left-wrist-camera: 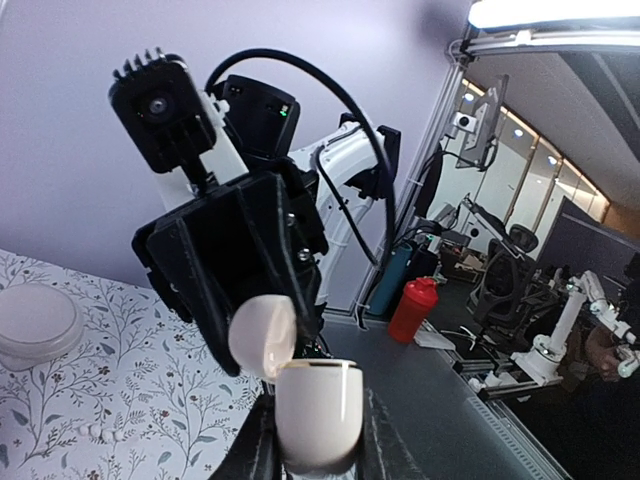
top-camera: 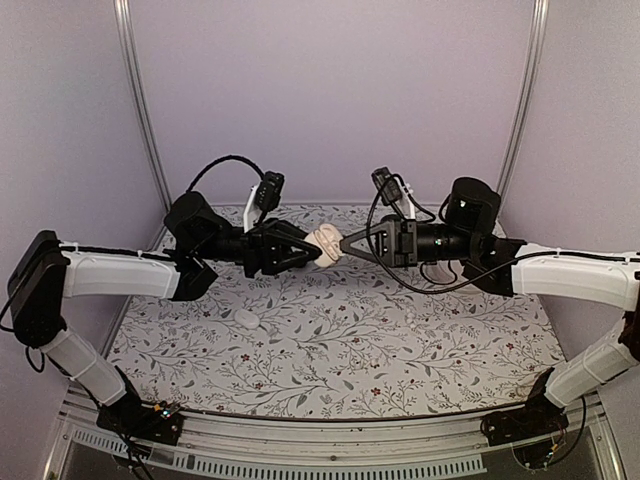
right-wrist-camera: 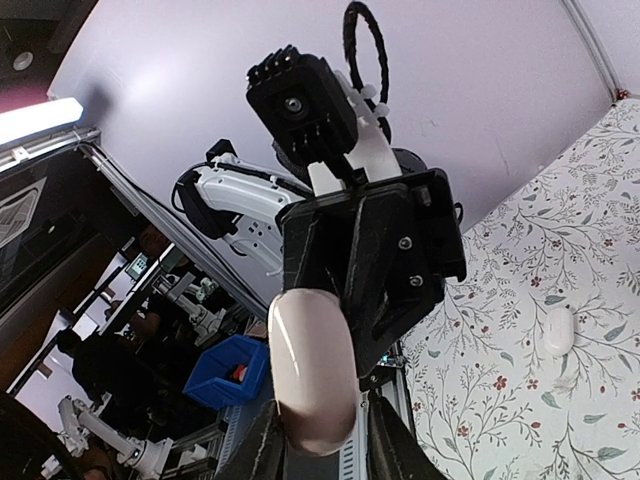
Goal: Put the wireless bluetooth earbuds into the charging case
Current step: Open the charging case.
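The white charging case (top-camera: 325, 245) hangs in the air above the flowered mat, between the two arms. My left gripper (left-wrist-camera: 318, 440) is shut on the case body (left-wrist-camera: 318, 415), and the lid (left-wrist-camera: 262, 335) stands open, tipped to the right. My right gripper (right-wrist-camera: 325, 430) has a finger on either side of the lid (right-wrist-camera: 312, 385); a thin gap shows at its right finger. In the top view its tip (top-camera: 345, 243) meets the case. A small white pill-shaped box lies on the mat under the left arm, also in the right wrist view (right-wrist-camera: 558, 330). I cannot see into the case.
A round white dish (left-wrist-camera: 35, 325) sits on the mat with a small white piece (left-wrist-camera: 100, 432) near it. The patterned mat (top-camera: 330, 360) covers the table up to the metal front rail (top-camera: 320, 440). Lilac walls close in the back and sides.
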Action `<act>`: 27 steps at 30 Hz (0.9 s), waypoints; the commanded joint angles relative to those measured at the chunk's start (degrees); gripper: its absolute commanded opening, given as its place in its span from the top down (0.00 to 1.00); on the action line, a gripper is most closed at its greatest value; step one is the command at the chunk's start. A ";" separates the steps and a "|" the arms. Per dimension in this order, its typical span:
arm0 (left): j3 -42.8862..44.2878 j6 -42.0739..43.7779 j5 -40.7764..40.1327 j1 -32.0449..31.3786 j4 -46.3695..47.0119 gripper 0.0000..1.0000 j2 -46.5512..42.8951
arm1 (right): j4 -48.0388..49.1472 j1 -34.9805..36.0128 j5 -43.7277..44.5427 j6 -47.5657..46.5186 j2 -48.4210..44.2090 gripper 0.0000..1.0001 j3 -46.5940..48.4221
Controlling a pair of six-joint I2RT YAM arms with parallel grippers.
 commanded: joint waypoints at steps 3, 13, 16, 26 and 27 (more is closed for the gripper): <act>-0.25 0.72 1.96 -1.92 3.88 1.00 -2.90 | -2.79 -1.22 4.72 -0.33 -1.03 0.69 -1.22; -0.78 6.84 -7.25 -1.93 -4.29 1.00 -3.61 | -8.15 -1.14 6.14 -5.21 -4.69 0.49 0.86; -1.89 7.42 -11.82 -1.90 -3.59 1.00 -4.02 | -10.58 -0.84 7.34 -6.52 -5.30 0.43 1.72; -2.51 6.62 -16.50 -1.99 0.34 1.00 -3.25 | -10.93 3.61 24.36 -6.50 -8.41 0.39 0.31; -2.39 6.43 -16.50 -1.94 0.53 1.00 -3.03 | -11.27 3.89 26.62 -7.07 -8.73 0.40 0.47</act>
